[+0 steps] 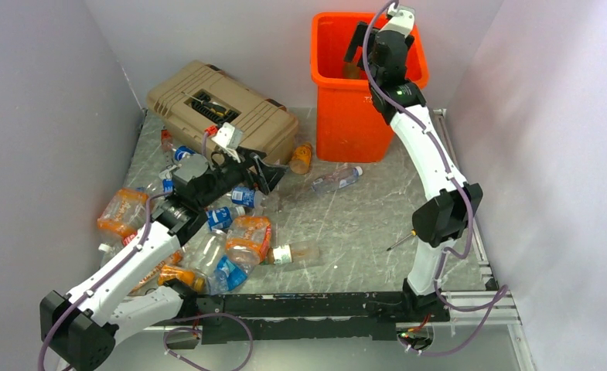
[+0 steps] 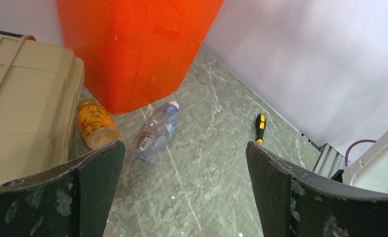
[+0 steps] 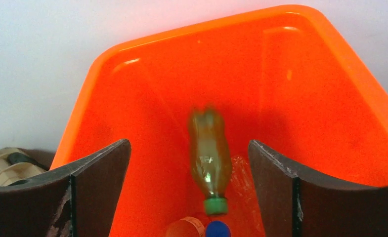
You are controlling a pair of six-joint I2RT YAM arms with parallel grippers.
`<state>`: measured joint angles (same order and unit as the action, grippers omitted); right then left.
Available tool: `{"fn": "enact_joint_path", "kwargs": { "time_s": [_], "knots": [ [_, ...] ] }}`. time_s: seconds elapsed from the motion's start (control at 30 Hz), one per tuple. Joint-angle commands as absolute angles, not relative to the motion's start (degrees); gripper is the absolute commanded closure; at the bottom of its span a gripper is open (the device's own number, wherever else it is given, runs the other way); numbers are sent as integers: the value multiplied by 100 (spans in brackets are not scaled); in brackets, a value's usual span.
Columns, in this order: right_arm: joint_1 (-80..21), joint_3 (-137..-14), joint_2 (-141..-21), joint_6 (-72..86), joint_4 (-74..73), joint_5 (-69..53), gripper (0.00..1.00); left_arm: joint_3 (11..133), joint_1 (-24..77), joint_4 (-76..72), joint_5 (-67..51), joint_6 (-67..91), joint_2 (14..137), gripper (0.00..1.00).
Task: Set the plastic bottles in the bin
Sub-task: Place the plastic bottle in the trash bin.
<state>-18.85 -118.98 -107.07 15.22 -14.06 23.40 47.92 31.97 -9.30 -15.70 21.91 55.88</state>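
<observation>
The tall orange bin (image 1: 346,116) stands at the back. My right gripper (image 1: 359,48) hangs over its mouth, open and empty (image 3: 189,143). Below it, inside the bin (image 3: 305,98), a blurred amber bottle with a green cap (image 3: 210,158) points cap down, above a blue cap (image 3: 217,229) and another bottle (image 3: 184,228). My left gripper (image 1: 273,176) is open and empty (image 2: 184,148), high over the table. Ahead of it lie a clear bottle (image 2: 156,132) (image 1: 337,179) and an orange juice bottle (image 2: 97,123) (image 1: 301,158) by the bin's foot. A pile of several bottles (image 1: 207,247) lies at the left.
A tan ribbed toolbox (image 1: 223,112) sits at the back left, beside the bin; it also shows in the left wrist view (image 2: 23,98). A black and yellow screwdriver (image 1: 400,241) (image 2: 260,127) lies on the table near the right arm. Walls close in on three sides.
</observation>
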Motion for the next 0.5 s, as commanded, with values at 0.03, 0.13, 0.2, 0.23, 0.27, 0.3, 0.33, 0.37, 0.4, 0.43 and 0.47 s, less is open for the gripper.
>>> {"fn": "enact_joint_path", "kwargs": {
  "time_s": [0.03, 0.13, 0.2, 0.23, 0.27, 0.3, 0.33, 0.37, 0.4, 0.43, 0.47],
  "knots": [
    [-1898, -12231, -10468, 1620, -1357, 2077, 5, 5062, 3212, -1003, -1556, 2172, 5654, 2],
    [-1910, -12356, -10265, 1701, -1368, 1947, 5, 5078, 3216, -971, -1532, 2162, 5707, 2],
    [-1962, -12315, -10030, 1753, -1306, 1847, 6, 5087, 3214, -952, -1510, 2158, 5741, 2],
    [-2013, -12243, -9888, 1750, -1259, 1824, 6, 5093, 3216, -934, -1485, 2154, 5759, 2],
    [-2105, -12106, -9699, 1741, -1205, 1813, 6, 5111, 3217, -903, -1452, 2154, 5805, 2],
    [-2187, -11873, -9459, 1738, -1126, 1797, 7, 5138, 3216, -855, -1413, 2153, 5837, 2],
    [-2289, -11536, -9174, 1740, -980, 1800, 7, 5163, 3214, -803, -1381, 2139, 5862, 2],
    [-2407, -11067, -8821, 1748, -792, 1825, 8, 5182, 3217, -745, -1347, 2117, 5889, 2],
    [-2518, -10508, -8437, 1761, -505, 1865, 8, 5208, 3213, -696, -1308, 2097, 5927, 2],
    [-2638, -9848, -8008, 1803, -186, 1882, 8, 5256, 3216, -603, -1231, 2074, 5969, 3],
    [-2728, -9176, -7607, 1868, 140, 1825, 8, 5320, 3221, -474, -1171, 2031, 6021, 4]
  ]
}}
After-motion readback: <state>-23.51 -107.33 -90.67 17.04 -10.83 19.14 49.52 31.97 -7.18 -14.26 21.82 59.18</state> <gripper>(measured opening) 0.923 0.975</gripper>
